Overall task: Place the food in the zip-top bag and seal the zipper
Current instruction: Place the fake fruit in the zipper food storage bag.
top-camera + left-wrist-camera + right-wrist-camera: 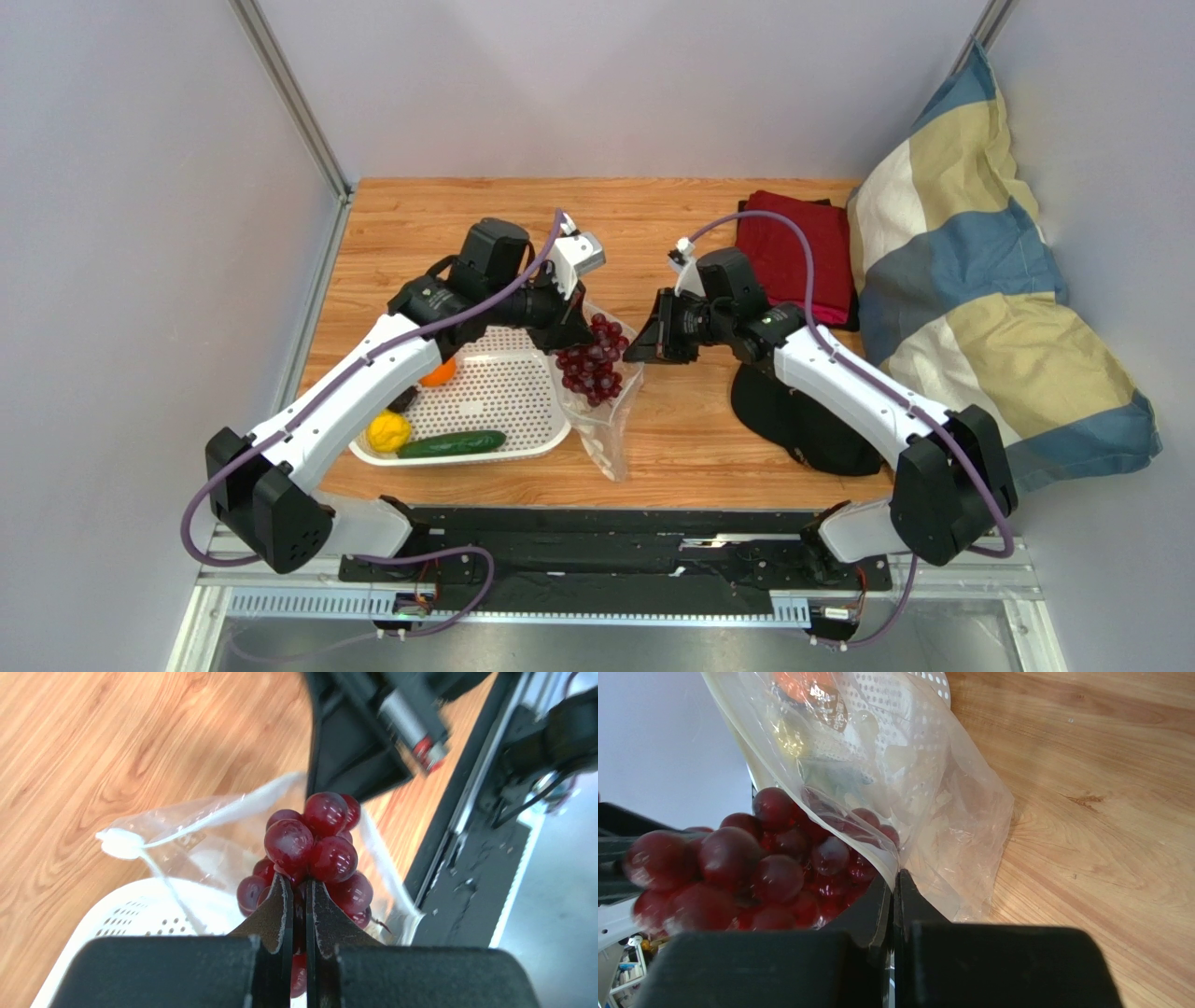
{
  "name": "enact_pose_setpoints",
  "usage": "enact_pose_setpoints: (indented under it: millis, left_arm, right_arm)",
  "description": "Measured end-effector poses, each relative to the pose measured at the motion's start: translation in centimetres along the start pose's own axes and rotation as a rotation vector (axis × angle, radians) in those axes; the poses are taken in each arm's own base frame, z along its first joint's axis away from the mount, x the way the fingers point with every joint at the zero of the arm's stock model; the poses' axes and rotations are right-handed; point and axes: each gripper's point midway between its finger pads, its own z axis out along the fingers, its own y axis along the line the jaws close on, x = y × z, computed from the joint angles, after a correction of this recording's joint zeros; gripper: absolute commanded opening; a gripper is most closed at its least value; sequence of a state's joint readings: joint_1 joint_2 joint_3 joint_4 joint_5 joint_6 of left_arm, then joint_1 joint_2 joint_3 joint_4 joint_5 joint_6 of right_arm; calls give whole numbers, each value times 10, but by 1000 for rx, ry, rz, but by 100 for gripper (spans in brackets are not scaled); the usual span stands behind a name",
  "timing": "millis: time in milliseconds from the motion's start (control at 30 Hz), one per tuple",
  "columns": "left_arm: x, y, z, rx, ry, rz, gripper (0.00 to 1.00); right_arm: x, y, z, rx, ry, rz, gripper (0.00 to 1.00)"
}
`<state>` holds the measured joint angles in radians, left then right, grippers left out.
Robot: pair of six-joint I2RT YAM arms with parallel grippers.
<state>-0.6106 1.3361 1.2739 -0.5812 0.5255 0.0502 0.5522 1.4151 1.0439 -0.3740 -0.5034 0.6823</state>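
Both grippers are clamped tight with a purpose: the right gripper [894, 879] pinches the zip-top bag [962, 812] by its mouth edge, propping it open at the top view's centre, apparently so the left gripper [298, 882] can drop in its held grape bunch [312, 843].

The white left arm [372, 367] and white right arm [842, 375] are stretched inward; the black left gripper [298, 882] and black right gripper [893, 879] are pinched closed.
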Motion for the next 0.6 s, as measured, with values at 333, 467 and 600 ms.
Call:
enact_pose_setpoints:
  millis: [333,467,600]
  left_arm:
    - [43,9,16,19,249,87,74]
    - [48,6,21,37,300,72,99]
    - [37,4,10,31,269,66,99]
  right_arm:
    - [-3,-7,-11,-9,-8,9,0]
    - [2,-7,-10,-26,11,13,0]
    - [4,-3,-10,-51,21,8,0]
